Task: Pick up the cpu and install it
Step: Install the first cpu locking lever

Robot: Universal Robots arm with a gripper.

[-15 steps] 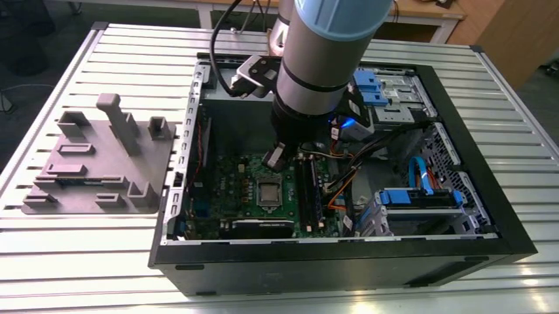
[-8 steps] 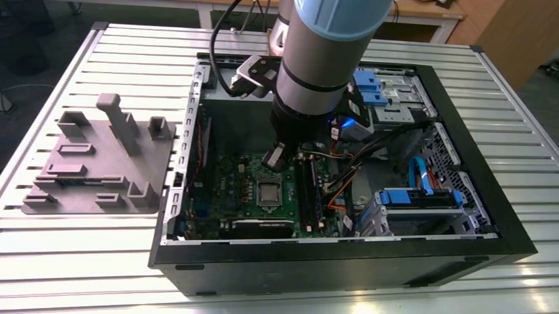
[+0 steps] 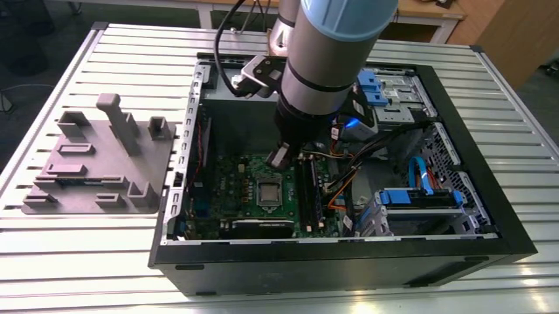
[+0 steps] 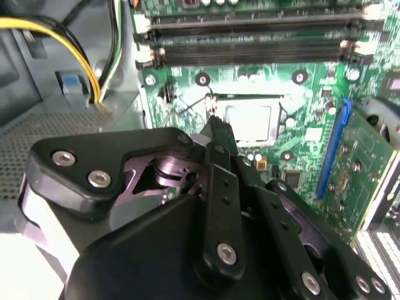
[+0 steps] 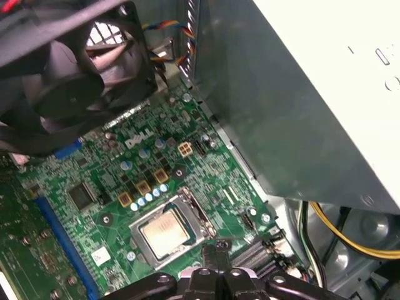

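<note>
Computer case (image 3: 349, 265): black, side open, lying on a slatted metal table (image 3: 131, 59); it holds the motherboard (image 3: 235, 190), a grey power supply box (image 5: 300, 94), a black fan (image 5: 75, 69), blue-fronted drive bays (image 3: 419, 199) and loose cables.
Motherboard: green, flat on the case floor; also seen in both wrist views (image 4: 312, 94) (image 5: 112, 169).
Cpu (image 3: 269, 191): silvery square seated inside the metal socket frame near the middle of the motherboard (image 4: 248, 122) (image 5: 164, 232); whether the frame is latched cannot be told.
Gripper (image 3: 279, 158): reaches down into the case above the motherboard, its tip just beside the socket frame (image 4: 215, 122) (image 5: 215, 247); the fingertips (image 5: 209, 247) sit pressed together with nothing between them, clear of the cpu.
Memory slots (image 4: 250, 37): long and black, on the motherboard along one side of the socket.
Yellow cables (image 4: 62, 37): run past the motherboard's edge near the power supply box.
Grey fixture (image 3: 96, 163): on the table outside the case, well apart from the motherboard, at the exterior view's left.
</note>
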